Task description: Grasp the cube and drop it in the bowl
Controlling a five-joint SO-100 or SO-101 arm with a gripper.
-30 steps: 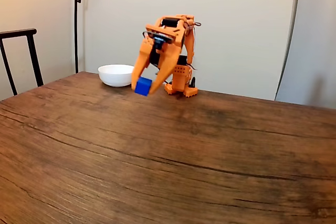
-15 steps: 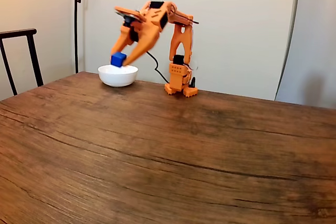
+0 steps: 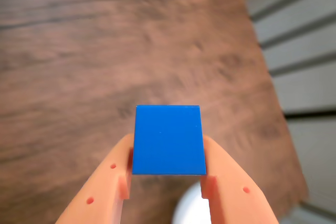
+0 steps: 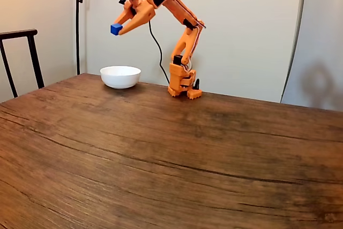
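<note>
Now you're carrying: the gripper [image 4: 117,28] pinches the cube [image 4: 116,29] high above the bowl [image 4: 120,76]. Next, centre over the bowl, then spread the fingers.

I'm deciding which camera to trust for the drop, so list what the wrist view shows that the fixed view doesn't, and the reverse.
Wrist view alone: how the cube sits, one orange finger pressed on each side, and the table's far edge with pale slats beyond.

Fixed view alone: the whole orange arm, its base, a dark chair at left, and the height of the hand well above the bowl.

Both: the blue cube held in the hand, the wooden table, the white bowl, a blurred sliver in the wrist view.
</note>
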